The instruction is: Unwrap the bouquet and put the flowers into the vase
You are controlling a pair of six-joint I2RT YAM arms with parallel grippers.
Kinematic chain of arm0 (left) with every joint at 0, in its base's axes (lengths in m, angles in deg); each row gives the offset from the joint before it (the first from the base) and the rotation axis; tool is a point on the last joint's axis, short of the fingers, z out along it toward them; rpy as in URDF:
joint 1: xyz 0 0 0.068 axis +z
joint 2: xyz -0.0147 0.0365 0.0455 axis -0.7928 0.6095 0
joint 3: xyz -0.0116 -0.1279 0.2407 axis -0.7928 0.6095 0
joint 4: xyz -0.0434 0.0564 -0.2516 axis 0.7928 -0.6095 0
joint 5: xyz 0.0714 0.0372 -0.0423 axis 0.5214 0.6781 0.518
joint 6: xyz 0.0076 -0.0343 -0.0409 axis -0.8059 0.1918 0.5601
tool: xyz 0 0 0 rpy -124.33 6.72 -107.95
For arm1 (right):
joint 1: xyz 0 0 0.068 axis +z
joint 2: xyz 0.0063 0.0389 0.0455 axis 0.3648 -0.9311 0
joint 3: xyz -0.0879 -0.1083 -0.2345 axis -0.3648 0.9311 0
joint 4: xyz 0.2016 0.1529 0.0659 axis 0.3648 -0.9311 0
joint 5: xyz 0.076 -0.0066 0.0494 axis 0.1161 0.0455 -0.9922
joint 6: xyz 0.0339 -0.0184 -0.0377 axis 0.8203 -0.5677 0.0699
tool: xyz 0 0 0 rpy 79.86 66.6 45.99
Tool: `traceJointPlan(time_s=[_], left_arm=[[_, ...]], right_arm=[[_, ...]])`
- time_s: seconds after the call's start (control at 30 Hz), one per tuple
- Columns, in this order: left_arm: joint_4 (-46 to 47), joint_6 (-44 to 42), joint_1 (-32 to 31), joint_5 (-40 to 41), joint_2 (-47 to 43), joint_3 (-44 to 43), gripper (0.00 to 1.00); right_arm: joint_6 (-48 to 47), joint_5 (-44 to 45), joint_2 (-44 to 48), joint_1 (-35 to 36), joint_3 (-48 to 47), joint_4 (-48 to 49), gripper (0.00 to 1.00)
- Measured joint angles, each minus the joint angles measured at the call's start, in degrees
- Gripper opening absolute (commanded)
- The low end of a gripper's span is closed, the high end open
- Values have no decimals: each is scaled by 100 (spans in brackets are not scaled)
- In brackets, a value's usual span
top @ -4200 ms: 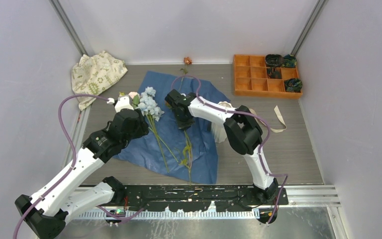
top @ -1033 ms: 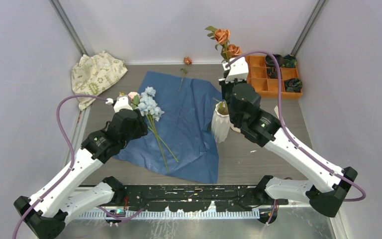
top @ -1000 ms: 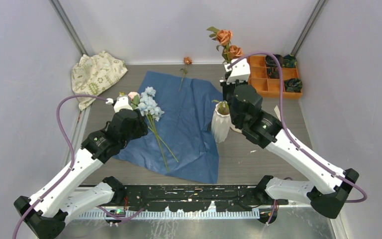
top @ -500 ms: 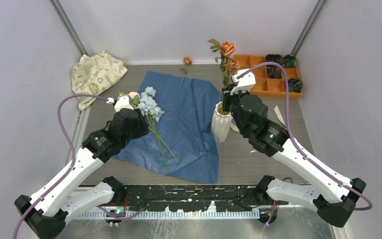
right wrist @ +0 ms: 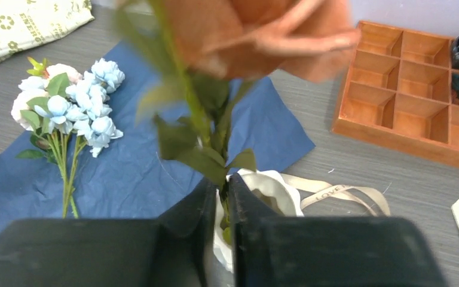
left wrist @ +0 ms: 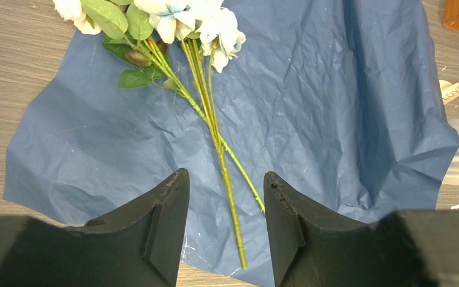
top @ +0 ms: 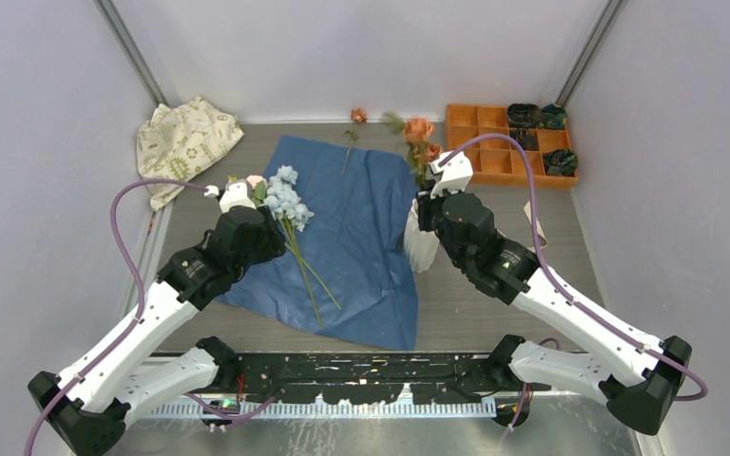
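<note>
The blue paper (top: 352, 237) lies spread flat on the table, unwrapped. Pale blue and pink-white flowers (top: 283, 199) lie on its left part, their stems (left wrist: 221, 155) running toward me. My left gripper (left wrist: 226, 176) hovers open beside the flower heads, holding nothing. The white ridged vase (top: 420, 249) stands at the paper's right edge. My right gripper (right wrist: 222, 182) sits directly over the vase rim (right wrist: 278, 191), starting to open around the stem of the rust-orange flowers (top: 420, 133). The stem's lower end reaches down into the vase.
A single orange flower (top: 357, 116) lies at the back beyond the paper. The beige ribbon (right wrist: 340, 194) lies loose right of the vase. An orange compartment tray (top: 458, 142) stands back right, and a cream printed cloth (top: 185, 138) lies back left.
My right arm has lifted the orange flowers, bringing their stem into the vase. The left arm and the flowers on the paper have not moved.
</note>
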Motion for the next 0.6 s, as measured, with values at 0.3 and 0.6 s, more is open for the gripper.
traceJointPlan(time_s=[0.3,0.6], left_arm=[[289,-404,0,-267,951,-863,57],[654,-835,245,-846,3032,-2837,59]], right_arm=[[273,-37,306,11,271,-258,67],[319,48,973,35,173,-531,99]])
